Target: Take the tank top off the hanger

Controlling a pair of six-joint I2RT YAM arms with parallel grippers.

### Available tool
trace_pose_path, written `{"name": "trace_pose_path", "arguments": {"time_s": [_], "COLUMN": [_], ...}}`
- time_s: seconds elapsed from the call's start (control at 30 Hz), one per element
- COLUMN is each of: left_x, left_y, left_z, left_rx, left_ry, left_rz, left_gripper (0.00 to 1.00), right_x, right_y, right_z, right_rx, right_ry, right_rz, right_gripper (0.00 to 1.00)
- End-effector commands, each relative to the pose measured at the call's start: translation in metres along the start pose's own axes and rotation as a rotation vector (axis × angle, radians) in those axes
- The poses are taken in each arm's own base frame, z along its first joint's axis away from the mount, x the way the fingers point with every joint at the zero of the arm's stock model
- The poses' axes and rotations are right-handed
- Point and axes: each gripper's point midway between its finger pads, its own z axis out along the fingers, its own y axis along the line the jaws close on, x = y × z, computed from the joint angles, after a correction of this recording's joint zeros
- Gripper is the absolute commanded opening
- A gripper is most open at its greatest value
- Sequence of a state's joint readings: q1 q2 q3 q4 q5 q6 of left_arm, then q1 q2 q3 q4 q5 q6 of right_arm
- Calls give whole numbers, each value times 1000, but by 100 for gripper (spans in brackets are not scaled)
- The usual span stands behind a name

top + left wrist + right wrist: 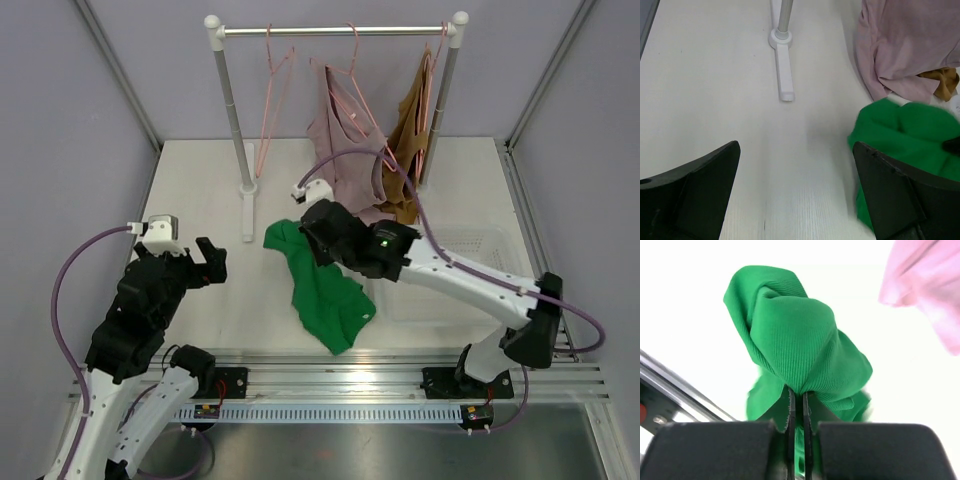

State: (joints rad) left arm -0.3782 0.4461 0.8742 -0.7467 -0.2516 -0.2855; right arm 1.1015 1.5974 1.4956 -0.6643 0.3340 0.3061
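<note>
A green tank top (325, 290) hangs in the air from my right gripper, off any hanger. My right gripper (308, 232) is shut on a fold at its upper end. The right wrist view shows the ribbed green cloth (790, 340) pinched between the nearly closed fingers of the right gripper (798, 400). An empty pink hanger (272, 90) hangs on the rail (335, 30). My left gripper (210, 262) stands open over bare table to the left of the cloth. In the left wrist view the left gripper (795, 145) holds nothing, and the green tank top (905, 130) hangs just beyond its right finger.
A pink tank top (345, 140) and a brown one (408, 140) hang on hangers at the rail's right side, their hems reaching the table. The rack's white foot (248, 205) lies just behind the green cloth. A clear tray (470, 255) sits at the right.
</note>
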Motion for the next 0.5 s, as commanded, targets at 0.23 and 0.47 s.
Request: {"name": "trace_pose_path", "arguments": {"time_s": [0.23, 0.47], "left_x": [-16, -16], "left_y": [-6, -5], "left_z": [5, 4], "left_rx": [21, 18], "left_ry": [-65, -65], "left_rz": [1, -6], "left_gripper": [99, 99], "right_x": [-97, -46], "right_y": [-112, -189], "right_z": [-200, -255], "right_rx": [290, 561], "right_ry": [-394, -400], "right_rz": [88, 188], "right_gripper": [0, 0]}}
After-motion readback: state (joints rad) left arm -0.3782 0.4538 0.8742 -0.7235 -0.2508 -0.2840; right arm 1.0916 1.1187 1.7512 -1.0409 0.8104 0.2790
